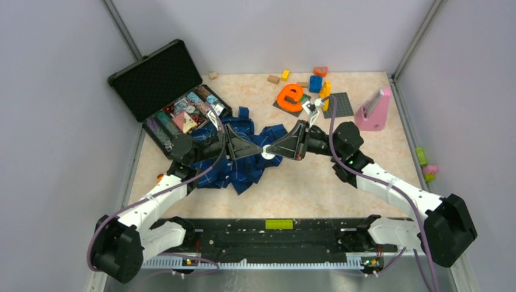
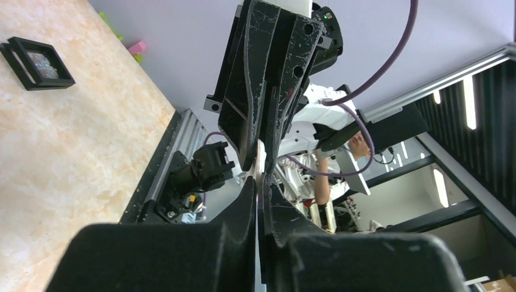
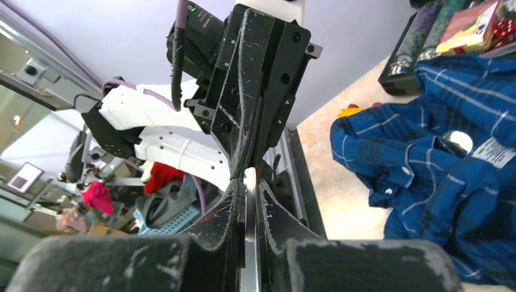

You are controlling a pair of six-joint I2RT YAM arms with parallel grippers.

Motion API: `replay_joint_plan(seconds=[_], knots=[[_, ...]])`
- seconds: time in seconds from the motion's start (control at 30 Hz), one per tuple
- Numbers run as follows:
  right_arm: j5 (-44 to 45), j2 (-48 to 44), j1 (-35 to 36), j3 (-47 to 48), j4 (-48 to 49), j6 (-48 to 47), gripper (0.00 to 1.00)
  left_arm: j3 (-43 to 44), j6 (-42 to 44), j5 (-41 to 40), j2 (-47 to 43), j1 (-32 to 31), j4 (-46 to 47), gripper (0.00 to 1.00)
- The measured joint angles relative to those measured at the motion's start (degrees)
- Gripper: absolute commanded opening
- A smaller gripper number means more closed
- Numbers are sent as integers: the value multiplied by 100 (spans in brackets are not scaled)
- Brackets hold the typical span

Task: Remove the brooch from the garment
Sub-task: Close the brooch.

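I am looking down from the overhead camera and seeing the left claw point(image 1: 258, 150) and the right claw point(image 1: 275, 149) lying nearly level above the garment point(image 1: 242, 175). They are pointing at each other nose to nose over the middle of the bench point(image 1: 341, 182). Both are pinched down to a slit: in each wrist view I am seeing my own two fingers almost touching, and the opposite claw's fingers just as narrow. A thin pale sliver point(image 3: 248, 180) is showing where the tips meet, and I am taking it for something gripped, not background. The brooch point(image 3: 457, 141) is showing in the right wrist view as a round silvery disc lying flat and face-up on the blue plaid, beside the white neck label point(image 3: 493, 152). It is sitting off to the bench side of the fingers, not between them. From above, a pale spot is peeking out right at the meeting point, and I am taking it for a round piece held at the tips, not the same disc. So I am judging that this pale piece lies between both tips, about equally close to either arm, and being round it is offering no long axis to line up with. The coming move is hinging on that shared hold: one claw would need to widen and let go while the other keeps hold of the piece.
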Motion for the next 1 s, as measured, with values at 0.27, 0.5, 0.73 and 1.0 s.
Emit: replay_joint_plan(seconds=[0.27, 0.5, 0.73, 1.0], knots=[[225, -66, 98, 2, 42, -531, 0, -116, -627, -107, 94, 17, 468, 0], [555, -142, 223, 2, 144, -1029, 0, -153, -968, -302, 103, 22, 708, 0], [979, -168, 334, 2, 251, -1506, 0, -214, -1309, -577, 264, 22, 1132, 0], [1296, -162, 417, 2, 345, -1965, 0, -225, -1510, -850, 361, 2, 1353, 0]])
